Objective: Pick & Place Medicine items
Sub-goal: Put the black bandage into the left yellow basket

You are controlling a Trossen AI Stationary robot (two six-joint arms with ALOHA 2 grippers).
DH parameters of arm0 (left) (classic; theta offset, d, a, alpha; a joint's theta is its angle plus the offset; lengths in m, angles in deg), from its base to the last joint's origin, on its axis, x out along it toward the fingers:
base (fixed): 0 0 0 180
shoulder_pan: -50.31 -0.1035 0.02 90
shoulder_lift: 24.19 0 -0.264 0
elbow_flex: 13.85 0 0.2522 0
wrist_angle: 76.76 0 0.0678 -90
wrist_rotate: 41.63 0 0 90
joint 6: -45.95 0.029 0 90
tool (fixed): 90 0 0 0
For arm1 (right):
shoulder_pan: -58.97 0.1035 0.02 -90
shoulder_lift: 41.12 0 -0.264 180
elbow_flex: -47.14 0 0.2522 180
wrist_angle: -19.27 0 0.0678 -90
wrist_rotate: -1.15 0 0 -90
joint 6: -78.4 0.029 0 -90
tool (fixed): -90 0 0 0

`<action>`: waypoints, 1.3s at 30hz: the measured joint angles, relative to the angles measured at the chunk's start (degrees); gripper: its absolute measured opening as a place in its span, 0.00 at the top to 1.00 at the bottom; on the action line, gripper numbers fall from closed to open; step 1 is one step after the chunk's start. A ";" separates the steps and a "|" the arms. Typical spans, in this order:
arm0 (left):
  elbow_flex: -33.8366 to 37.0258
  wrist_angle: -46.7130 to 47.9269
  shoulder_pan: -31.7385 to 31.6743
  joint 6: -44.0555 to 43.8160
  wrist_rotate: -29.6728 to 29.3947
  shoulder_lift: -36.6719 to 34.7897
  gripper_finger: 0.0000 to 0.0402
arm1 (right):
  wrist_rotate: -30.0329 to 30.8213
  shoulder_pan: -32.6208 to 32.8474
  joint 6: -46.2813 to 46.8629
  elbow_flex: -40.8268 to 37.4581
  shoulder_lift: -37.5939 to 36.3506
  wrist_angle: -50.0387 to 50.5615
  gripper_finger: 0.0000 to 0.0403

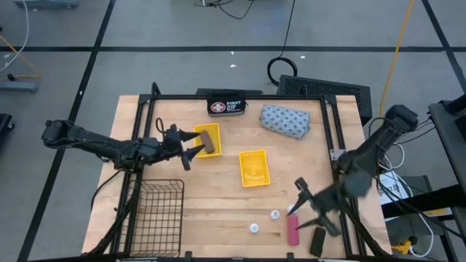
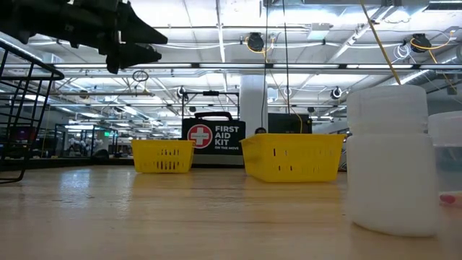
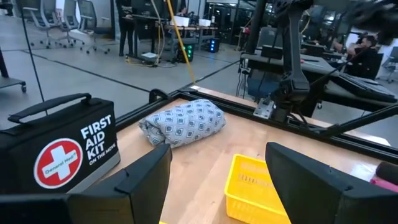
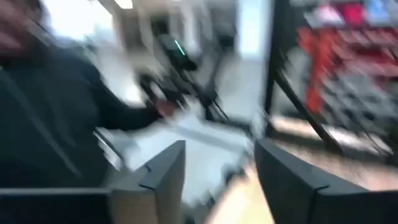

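In the high view my left gripper [image 1: 191, 149] is open beside the left yellow tray [image 1: 198, 131], in which the small brown oblong [image 1: 210, 140] lies. The left wrist view shows nothing between its fingers [image 3: 217, 158]. My right gripper [image 1: 304, 206] is open over the table's near right part, by the pink flat bar [image 1: 293, 230], the small black block [image 1: 318, 241] and three white round containers [image 1: 275, 215] [image 1: 254, 228], all lying on the wood. The grey-blue patterned pouch [image 1: 285, 120] lies near the far edge. The low view shows a white container [image 2: 393, 170] close up.
A second yellow tray [image 1: 253, 167] sits mid-table. The black First Aid case [image 1: 226, 107] stands at the far edge. A black wire basket [image 1: 156, 215] fills the near left corner. Bare wood lies between the trays and the near edge. The right wrist view is smeared.
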 joint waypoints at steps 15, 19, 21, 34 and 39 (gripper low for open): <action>0.00 0.56 0.02 -0.01 0.30 0.04 0.34 | -0.80 9.47 67.32 30.51 23.92 52.02 0.47; 0.00 0.41 0.01 -0.86 0.29 0.04 0.34 | -10.59 9.44 87.43 27.07 25.45 56.02 0.52; 0.00 0.15 -0.02 -0.86 0.28 0.04 0.34 | -14.93 9.56 94.94 24.23 25.63 55.94 0.53; 0.00 -1.27 -0.04 2.28 0.24 0.04 0.34 | -22.59 15.03 122.07 -0.46 25.59 23.40 0.56; 0.00 -1.67 -0.04 3.45 0.22 0.04 0.34 | -22.72 14.04 121.04 -4.10 25.46 23.31 0.56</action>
